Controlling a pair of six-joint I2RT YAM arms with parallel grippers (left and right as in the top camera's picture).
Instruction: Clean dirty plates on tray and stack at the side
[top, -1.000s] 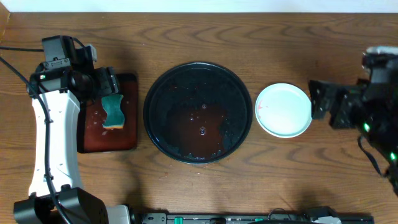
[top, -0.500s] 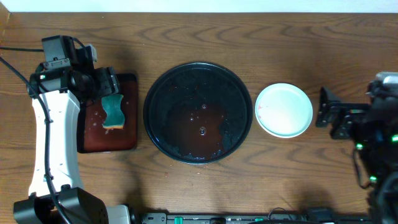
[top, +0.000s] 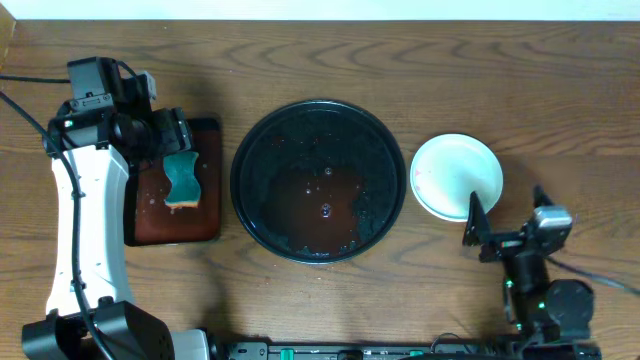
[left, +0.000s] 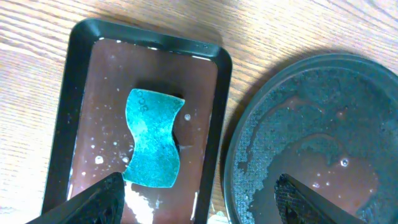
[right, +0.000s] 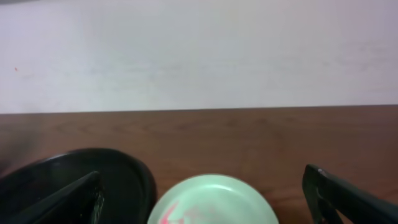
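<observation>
The round black tray (top: 318, 180) holds only reddish water and droplets; it also shows in the left wrist view (left: 323, 137) and the right wrist view (right: 74, 180). A pale mint plate (top: 457, 177) sits on the table right of the tray, with faint red smears (right: 214, 202). Whether other plates lie under it I cannot tell; no yellow plate shows. My left gripper (top: 165, 135) is open and empty (left: 202, 199) above a teal sponge (left: 152, 138). My right gripper (top: 505, 215) is open and empty (right: 205, 208), high above the table, near the plate's front right edge.
The teal sponge (top: 181, 178) lies in a wet, dark reddish rectangular tray (top: 205, 225), whose rim (left: 81, 93) sits left of the black tray. A pale wall stands behind the table's far edge (right: 199, 56).
My right arm has pulled back from the plate's right side to the front right of the table, fingers pointing toward the plate. The left arm, sponge and trays have not moved.
</observation>
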